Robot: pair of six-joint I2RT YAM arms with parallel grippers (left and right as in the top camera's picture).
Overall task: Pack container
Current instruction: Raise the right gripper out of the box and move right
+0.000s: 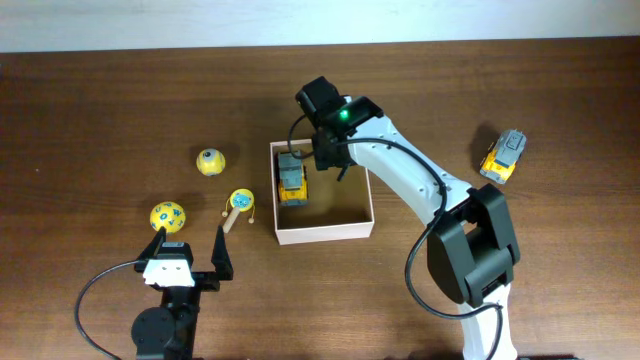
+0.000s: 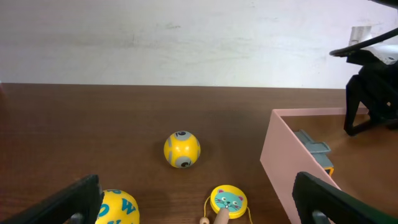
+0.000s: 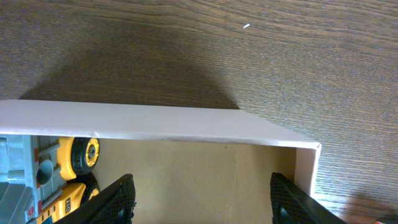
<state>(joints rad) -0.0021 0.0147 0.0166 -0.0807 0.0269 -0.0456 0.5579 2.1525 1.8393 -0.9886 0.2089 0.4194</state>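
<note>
Gripper on right arm (image 1: 328,166) poised above container (image 1: 325,233)

Two trucks (image 1: 291,180) (image 1: 502,157), two balls (image 1: 210,161) (image 1: 167,215), one rattle (image 1: 241,201), one container (image 1: 325,233).

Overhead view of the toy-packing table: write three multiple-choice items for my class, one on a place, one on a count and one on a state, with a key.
1. Where is the toy truck nearest the right gripper?
A. On the table
B. Inside the container
C. On top of a ball

2. How many toys lie on the table outside the container?
A. Two
B. Four
C. Six

3. What state is the left gripper in?
A. Open and empty
B. Shut on a ball
C. Shut on the container's wall

Key:
1 B: the truck sits between the container's walls.
2 B: there are two yellow balls, a drum rattle and a second truck.
3 A: its fingers stand apart with only table between them.
</note>
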